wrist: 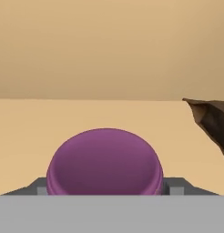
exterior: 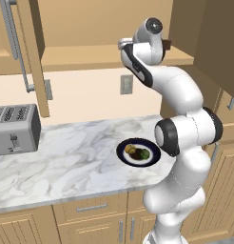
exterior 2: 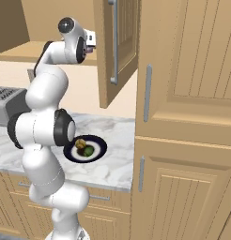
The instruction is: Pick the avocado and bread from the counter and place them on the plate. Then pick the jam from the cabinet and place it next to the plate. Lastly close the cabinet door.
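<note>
- The jam [wrist: 104, 161] is seen in the hand view as a purple domed jar standing on the tan shelf inside the cabinet [exterior: 109, 56], directly ahead of the camera and close to it.
- The gripper [wrist: 104, 189] is placed around the jar: a grey fingertip [wrist: 40, 186] is shown at the jar's left flank and another at its right flank. Whether the pads press on the jar or stand just off it cannot be told.
- A dark brown box [wrist: 214, 123] is shown on the same shelf, to the right of the jar and apart from it.
- In the base views the arm is raised, with the hand reached into the open cabinet above the counter [exterior: 66, 157].
- The plate [exterior: 138, 152] is set on the counter about midway between its front and back edges; the bread [exterior: 131, 150] and the avocado [exterior: 145, 154] are laid on it side by side.
- A toaster [exterior: 16, 128] is shown at the left of the counter, well apart from the plate.
- The cabinet door [exterior 2: 115, 51] is swung open.
</note>
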